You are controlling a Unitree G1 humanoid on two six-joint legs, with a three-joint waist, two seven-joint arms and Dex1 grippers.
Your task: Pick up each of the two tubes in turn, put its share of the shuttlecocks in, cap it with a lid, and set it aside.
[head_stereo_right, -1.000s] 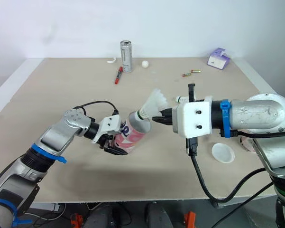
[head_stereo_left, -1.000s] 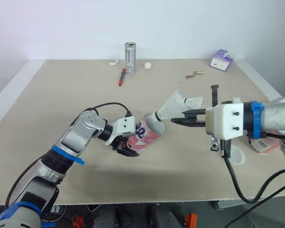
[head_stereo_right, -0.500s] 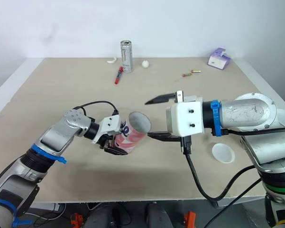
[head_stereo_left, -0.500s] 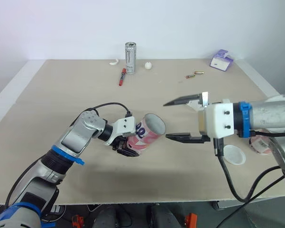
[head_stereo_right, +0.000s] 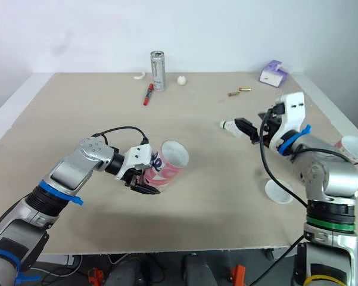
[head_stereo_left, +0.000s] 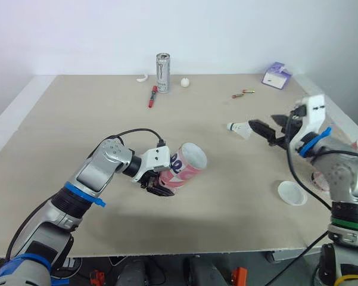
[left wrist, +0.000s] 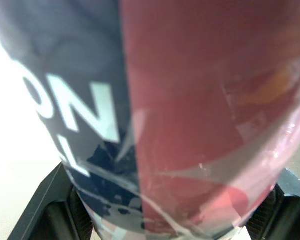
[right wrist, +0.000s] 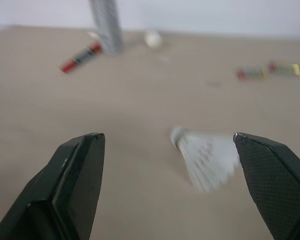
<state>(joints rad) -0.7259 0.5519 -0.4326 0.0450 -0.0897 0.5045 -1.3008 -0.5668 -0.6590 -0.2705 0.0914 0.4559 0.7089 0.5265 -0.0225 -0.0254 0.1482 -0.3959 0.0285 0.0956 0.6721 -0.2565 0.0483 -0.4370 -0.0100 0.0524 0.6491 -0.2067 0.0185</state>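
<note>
Table (head_stereo_left: 77, 119) layout. Centre-left: tube (head_stereo_left: 183, 168), tilted above the surface in the left gripper (head_stereo_left: 155, 182), mouth toward the right. Right of centre: shuttlecock (head_stereo_left: 240, 128) on the table, just ahead of the right gripper (head_stereo_left: 263, 132). Front right: lid (head_stereo_left: 292, 192). Far edge, left to right: marker (head_stereo_left: 152, 96), can (head_stereo_left: 162, 72), ball (head_stereo_left: 185, 83), batteries (head_stereo_left: 243, 93), box (head_stereo_left: 276, 75).

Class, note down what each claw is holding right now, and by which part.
Left claw: the pink tube, gripped around its lower end, away from the open mouth. Right claw: open, holding nothing; a shuttlecock lies just ahead of it.
</note>
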